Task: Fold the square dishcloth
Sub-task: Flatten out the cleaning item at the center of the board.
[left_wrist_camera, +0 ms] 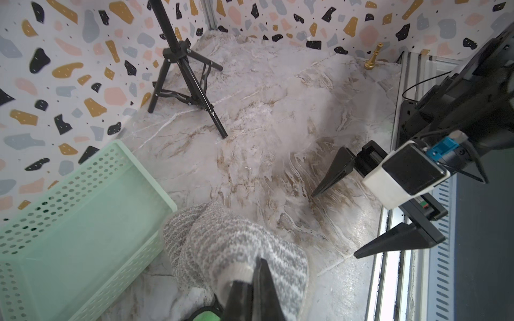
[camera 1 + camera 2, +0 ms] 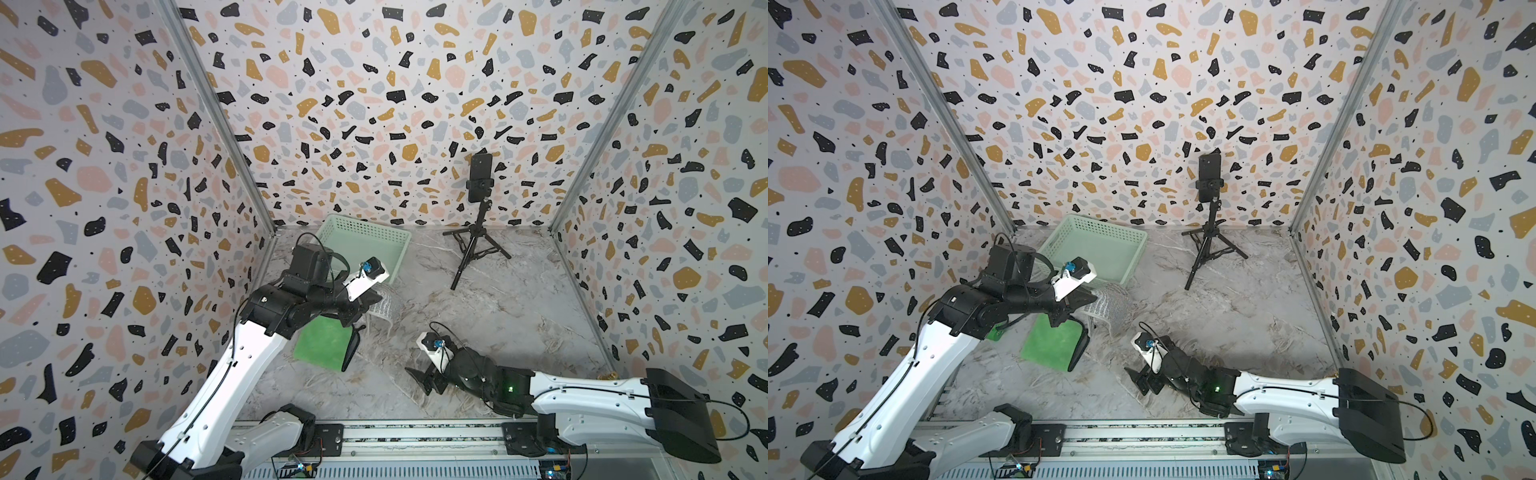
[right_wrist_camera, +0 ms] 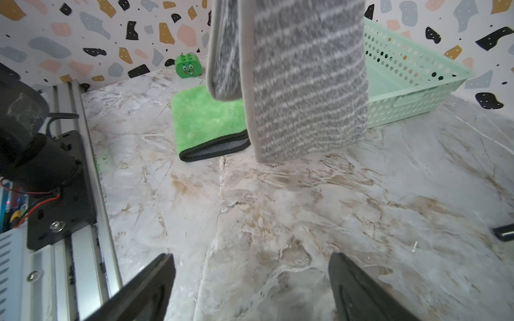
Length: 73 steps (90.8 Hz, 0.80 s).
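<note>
The grey striped dishcloth (image 2: 386, 309) (image 2: 1111, 305) hangs lifted off the marble table, doubled over, its lower edge just above the surface in the right wrist view (image 3: 306, 83). My left gripper (image 2: 368, 298) (image 2: 1090, 298) (image 1: 260, 266) is shut on the cloth's pale hem (image 1: 236, 250), near the basket's front corner. My right gripper (image 2: 419, 380) (image 2: 1138, 380) (image 1: 333, 224) (image 3: 250, 255) stands open and empty over bare table, nearer the front rail and apart from the cloth.
A folded green cloth (image 2: 322, 345) (image 3: 205, 119) lies under the left arm. A mint basket (image 2: 365, 232) (image 3: 403, 50) sits at the back left. A phone tripod (image 2: 478, 232) stands at the back. A green toy block (image 3: 186, 66) and a gold chess piece (image 1: 374, 57) stand by the side walls.
</note>
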Motion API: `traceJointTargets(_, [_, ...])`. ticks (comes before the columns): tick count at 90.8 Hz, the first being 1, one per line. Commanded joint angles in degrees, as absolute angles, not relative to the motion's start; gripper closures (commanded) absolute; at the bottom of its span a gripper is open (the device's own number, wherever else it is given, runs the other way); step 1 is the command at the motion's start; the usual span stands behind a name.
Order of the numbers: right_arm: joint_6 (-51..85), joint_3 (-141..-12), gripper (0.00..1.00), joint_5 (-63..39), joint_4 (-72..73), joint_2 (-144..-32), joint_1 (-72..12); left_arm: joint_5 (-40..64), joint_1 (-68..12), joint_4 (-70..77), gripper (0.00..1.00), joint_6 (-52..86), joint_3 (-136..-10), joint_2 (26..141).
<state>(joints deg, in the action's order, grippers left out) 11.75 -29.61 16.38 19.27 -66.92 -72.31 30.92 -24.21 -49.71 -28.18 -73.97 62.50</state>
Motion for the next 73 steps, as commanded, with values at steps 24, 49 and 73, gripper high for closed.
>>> traceJointTargets(24, [9.4, -42.7, 0.13, 40.6, 34.1, -87.5, -72.9, 28.0, -25.0, -48.3, 1.0, -23.7, -72.5, 61.8])
traceJointTargets(49, [3.7, -45.4, 0.76, 45.6, 33.5, -89.3, -72.3, 23.5, -25.0, -50.1, 1.0, -25.2, -72.9, 61.4])
traceJointTargets(73, [7.1, -43.8, 1.0, 39.3, 9.8, -71.0, -70.1, 16.6, -25.0, -46.7, 1.0, -26.9, -71.4, 62.9])
